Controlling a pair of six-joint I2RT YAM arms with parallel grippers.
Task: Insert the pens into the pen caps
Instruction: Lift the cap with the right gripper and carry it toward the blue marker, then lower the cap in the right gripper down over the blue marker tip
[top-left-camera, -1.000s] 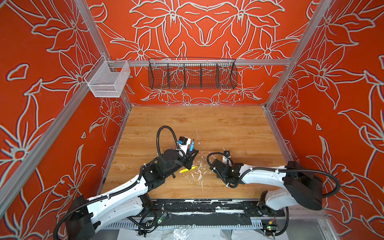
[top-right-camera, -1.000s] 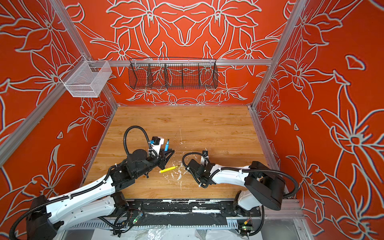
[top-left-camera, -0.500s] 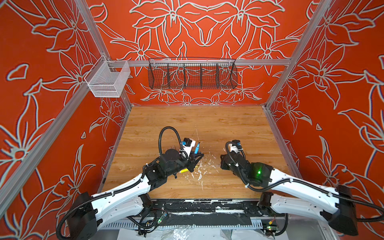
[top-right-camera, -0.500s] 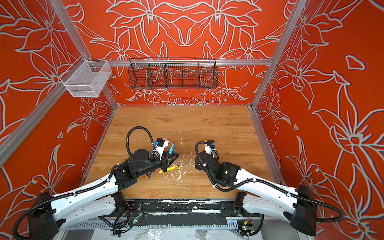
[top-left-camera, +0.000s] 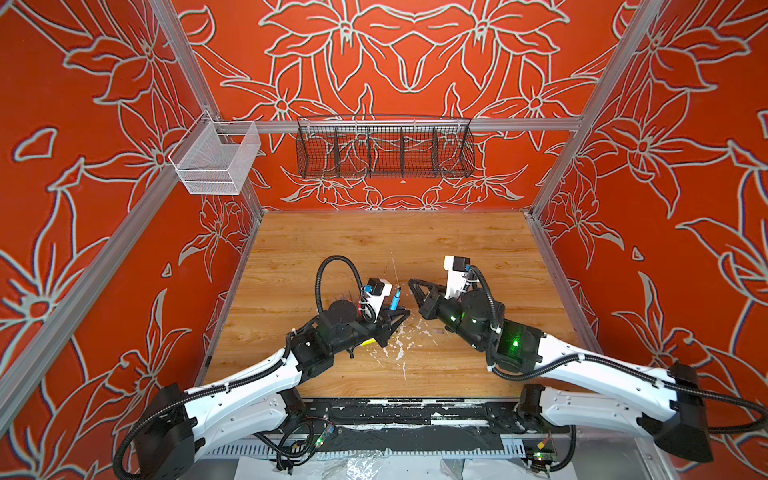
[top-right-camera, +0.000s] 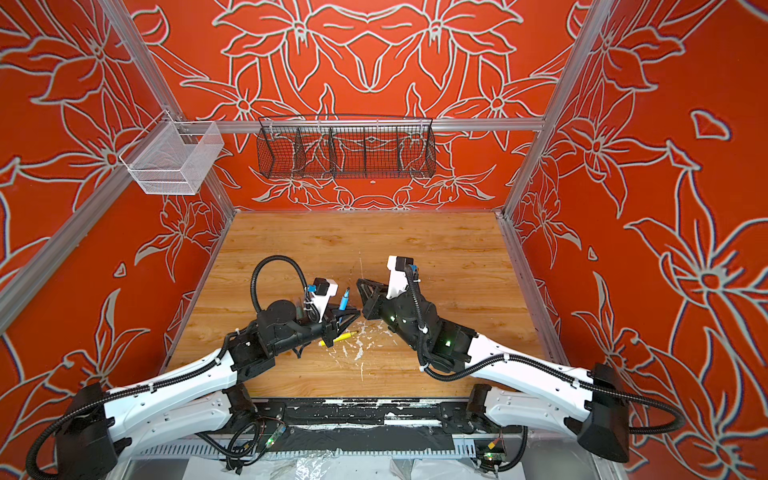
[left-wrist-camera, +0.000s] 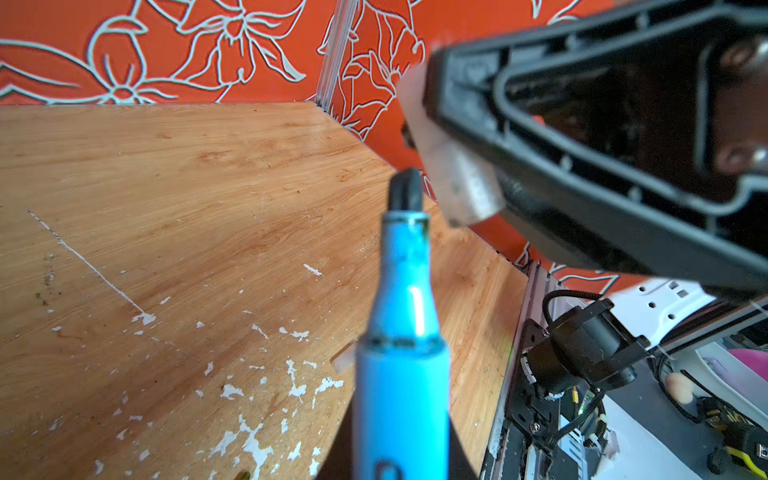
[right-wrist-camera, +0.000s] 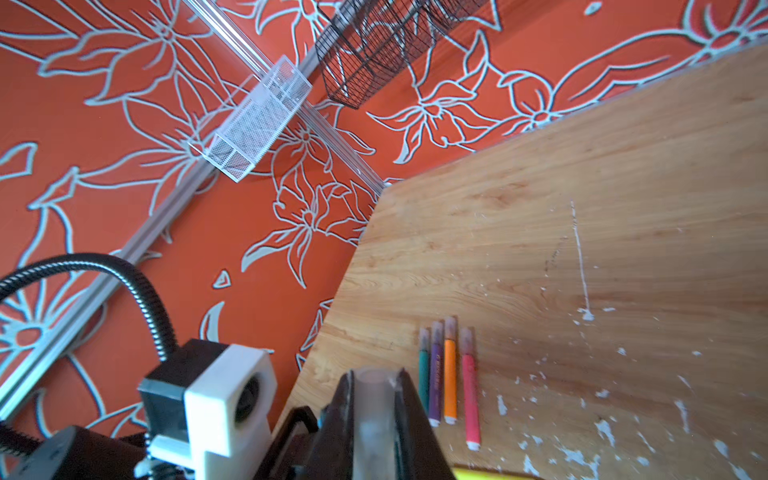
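Where both top views look down, the wooden tabletop sits inside red flower walls, with white flecks toward 6 o'clock. A black wire basket hangs at 12 o'clock, a white mesh basket at 10 o'clock. The left pincer pinches a blue pen, close to the right pincer. A yellow pen lies at 7 o'clock of the left pincer.

Only the left wrist view shows the pen tip just beside a clear cap.

Only the right wrist view shows the right pincer pinching that cap, and a green pen, purple pen, orange pen and pink pen, capped, side by side.
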